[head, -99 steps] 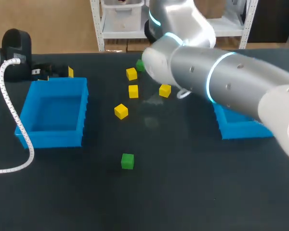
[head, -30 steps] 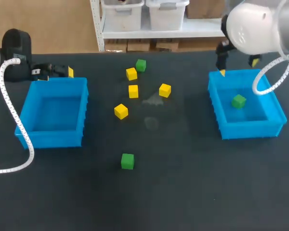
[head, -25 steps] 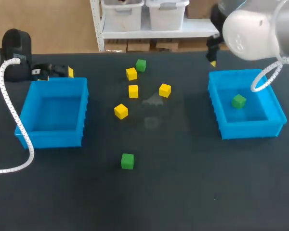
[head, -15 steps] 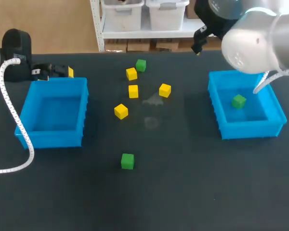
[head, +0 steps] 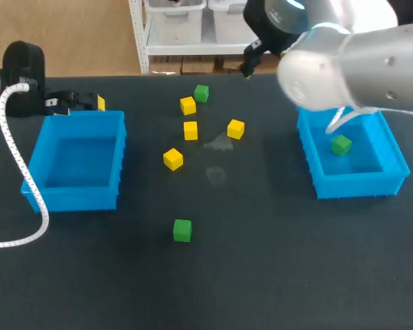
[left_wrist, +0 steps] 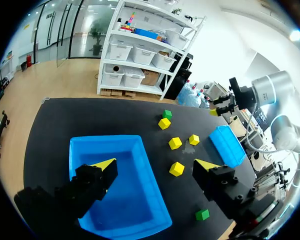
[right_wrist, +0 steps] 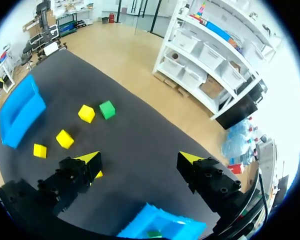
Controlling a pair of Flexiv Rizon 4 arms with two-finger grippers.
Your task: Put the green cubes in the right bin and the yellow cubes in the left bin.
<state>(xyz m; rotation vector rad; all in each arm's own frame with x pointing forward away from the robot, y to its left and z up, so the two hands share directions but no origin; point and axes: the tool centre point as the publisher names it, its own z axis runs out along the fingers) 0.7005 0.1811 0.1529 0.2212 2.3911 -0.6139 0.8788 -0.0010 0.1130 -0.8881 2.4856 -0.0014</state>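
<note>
**A:** Which step is this?

**B:** Between picks, I'd judge. One green cube (head: 341,145) lies in the right bin (head: 351,185). The right gripper (right_wrist: 140,161), fingers spread and empty, hangs high over the table (head: 261,275) near its far edge.

**A:** And next?

**B:** Probably descending squarely onto the far green cube (head: 202,93), which sits just beside a yellow cube (head: 188,105). The left gripper (left_wrist: 155,165), also spread, hovers over the empty left bin (head: 76,189).

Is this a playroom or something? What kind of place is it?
Most likely a robot lab, not a playroom. A big silver robot arm hangs over a black table with small yellow cubes, green cubes and blue plastic bins.
</note>
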